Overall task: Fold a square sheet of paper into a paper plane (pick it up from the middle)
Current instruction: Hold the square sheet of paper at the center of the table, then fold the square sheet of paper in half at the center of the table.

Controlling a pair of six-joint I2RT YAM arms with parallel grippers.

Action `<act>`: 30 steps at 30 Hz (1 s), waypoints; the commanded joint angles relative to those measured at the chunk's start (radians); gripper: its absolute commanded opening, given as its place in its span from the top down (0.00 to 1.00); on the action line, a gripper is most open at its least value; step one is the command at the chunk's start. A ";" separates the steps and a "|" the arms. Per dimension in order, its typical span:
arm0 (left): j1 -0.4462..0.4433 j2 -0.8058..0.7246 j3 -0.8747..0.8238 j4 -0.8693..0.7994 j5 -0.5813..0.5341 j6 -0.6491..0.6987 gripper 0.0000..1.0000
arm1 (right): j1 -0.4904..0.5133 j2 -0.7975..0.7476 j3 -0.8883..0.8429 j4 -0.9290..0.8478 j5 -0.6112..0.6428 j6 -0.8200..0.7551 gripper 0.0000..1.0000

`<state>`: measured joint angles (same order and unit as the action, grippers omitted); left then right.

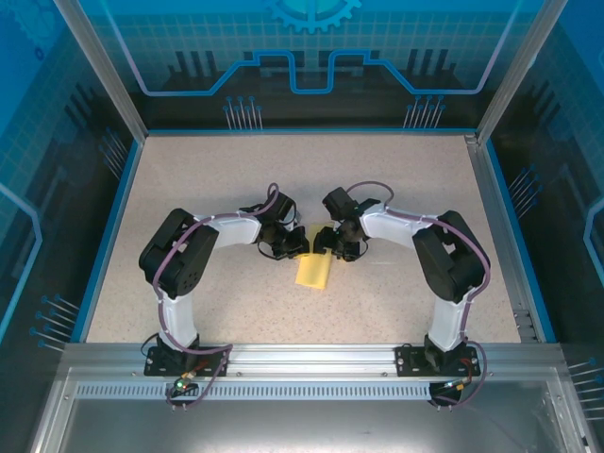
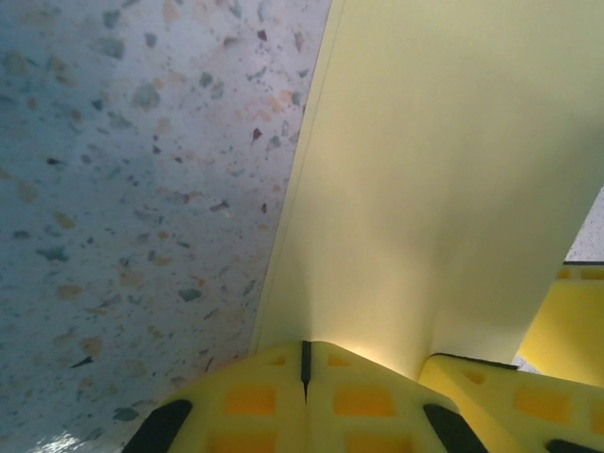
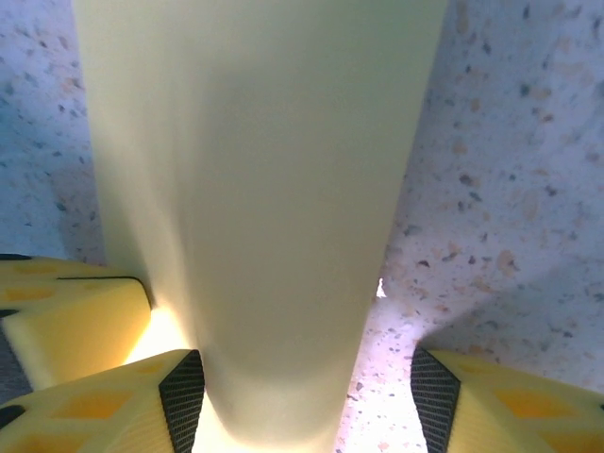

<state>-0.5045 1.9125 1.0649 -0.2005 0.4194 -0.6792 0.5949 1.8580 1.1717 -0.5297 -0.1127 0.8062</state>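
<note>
Plainly the square sheet of paper (image 1: pixel 313 272) is a light, limp thing: thin yellow stock, doubled over into a narrow band, likely to sag under its own weight, crease at any hard pinch and slip from a loose one. It lies over the middle of the table (image 1: pixel 396 179), and its long axis runs from its far end, up between the two grippers, toward the near edge, leaning slightly left as it comes nearer. The left gripper (image 1: pixel 288 245) has its fingers (image 2: pixel 255 406) pressed together, and in its wrist view the sheet runs straight out from their tips, so I judge it pinched there. The right gripper (image 1: pixel 332 243) stands spread, a finger (image 3: pixel 104 406) on either side of the band. A hold close to a folded edge, where the layers are stiffest, looks safest; the free near end will probably flop
</note>
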 commanded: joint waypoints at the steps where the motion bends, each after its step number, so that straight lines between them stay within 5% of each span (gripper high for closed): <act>1: 0.008 0.029 -0.017 -0.046 -0.037 0.018 1.00 | -0.011 -0.104 -0.010 0.053 -0.016 -0.053 0.38; 8: 0.008 0.033 -0.015 -0.051 -0.041 0.020 1.00 | -0.028 -0.193 -0.106 0.269 -0.229 -0.044 0.84; 11: 0.009 0.033 -0.015 -0.051 -0.041 0.021 1.00 | -0.027 -0.168 -0.148 0.347 -0.289 -0.014 0.93; 30: 0.007 0.048 -0.010 -0.067 -0.045 0.027 1.00 | -0.092 -0.085 -0.364 0.486 -0.354 -0.041 0.97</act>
<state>-0.5045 1.9133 1.0649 -0.2028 0.4164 -0.6720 0.5163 1.7535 0.8337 -0.0608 -0.4408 0.7929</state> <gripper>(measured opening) 0.047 0.043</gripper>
